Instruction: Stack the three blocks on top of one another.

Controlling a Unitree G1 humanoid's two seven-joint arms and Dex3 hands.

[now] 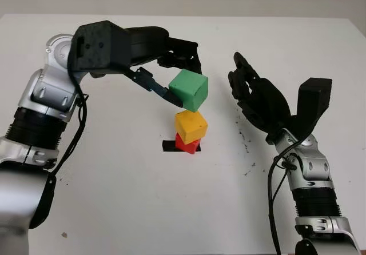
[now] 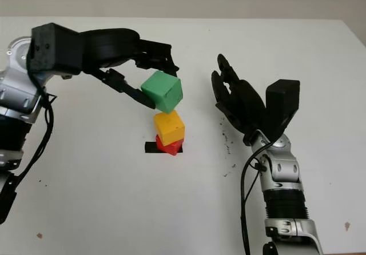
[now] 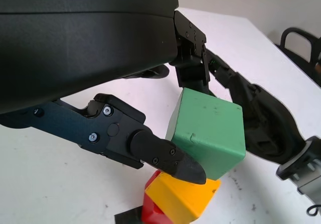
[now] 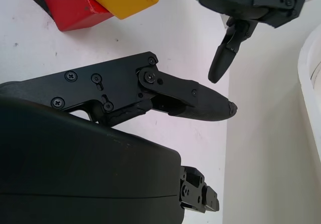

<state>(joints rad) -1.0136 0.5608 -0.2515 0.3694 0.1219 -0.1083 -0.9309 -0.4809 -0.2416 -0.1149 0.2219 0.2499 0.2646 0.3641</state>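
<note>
A red block [image 1: 186, 145] sits on a black mark [image 1: 169, 146] on the white table [image 1: 114, 198], and a yellow block [image 1: 191, 126] is stacked on it, turned a little. My left hand [image 1: 182, 83] is shut on a green block [image 1: 189, 89], holding it tilted just above the yellow block [image 3: 180, 196]. The green block [image 3: 208, 132] is pinched between a finger below and fingers behind. My right hand [image 1: 254, 98] is open, raised to the right of the stack and apart from it.
Small dark specks [image 1: 247, 146] mark the table to the right of the stack. The table's far edge [image 1: 229, 17] runs along the back.
</note>
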